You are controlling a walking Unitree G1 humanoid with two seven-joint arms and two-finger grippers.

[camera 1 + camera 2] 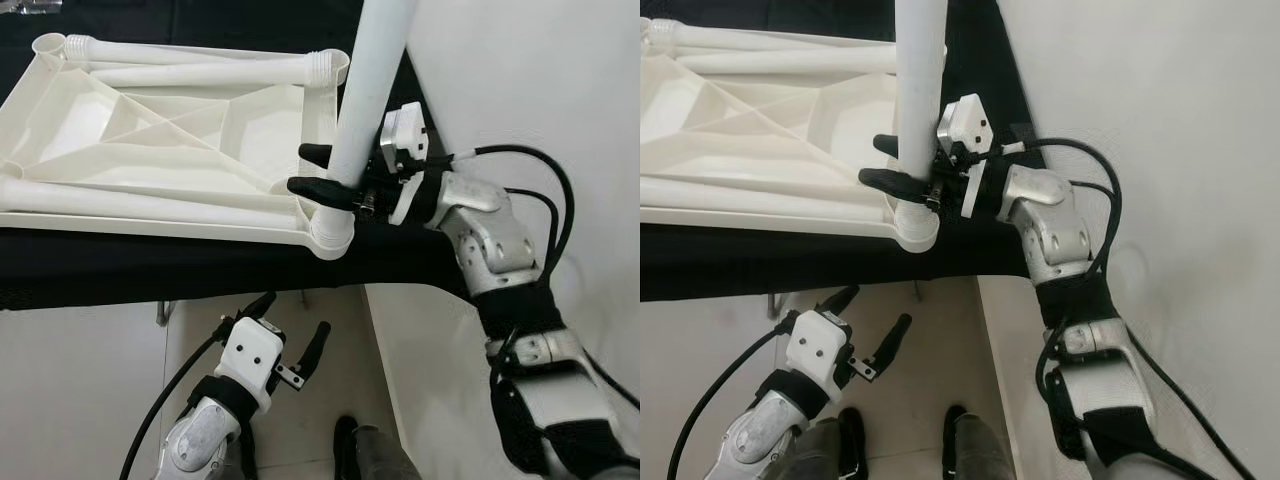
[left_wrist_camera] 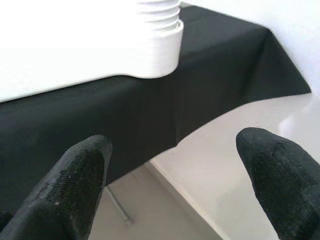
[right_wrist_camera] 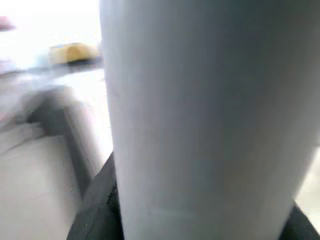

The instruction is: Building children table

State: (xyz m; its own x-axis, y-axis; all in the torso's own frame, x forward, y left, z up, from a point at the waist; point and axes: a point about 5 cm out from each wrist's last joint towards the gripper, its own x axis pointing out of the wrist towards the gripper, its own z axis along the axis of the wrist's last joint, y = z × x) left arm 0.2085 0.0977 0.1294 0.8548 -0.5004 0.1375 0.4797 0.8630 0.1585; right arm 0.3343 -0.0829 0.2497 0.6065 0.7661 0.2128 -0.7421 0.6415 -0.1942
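A white plastic tabletop point(image 1: 170, 130) lies upside down on a black-covered surface point(image 1: 150, 265), ribs up. A white round table leg point(image 1: 370, 90) stands upright in the near right corner socket point(image 1: 330, 235). My right gripper point(image 1: 312, 170) is shut on this leg just above the socket. Close up, the leg point(image 3: 200, 120) runs between the black fingers in the right wrist view. My left gripper point(image 1: 293, 338) hangs open and holds nothing below the front edge of the surface, over the floor. Its two fingertips point(image 2: 70, 190) point toward the corner socket point(image 2: 160, 45).
Two more white legs point(image 1: 200, 72) lie flat along the far rim of the tabletop, and another point(image 1: 150, 205) lies along the near rim. A white wall point(image 1: 540, 90) rises at the right. Pale floor point(image 1: 80, 380) and my feet point(image 1: 970, 440) are below.
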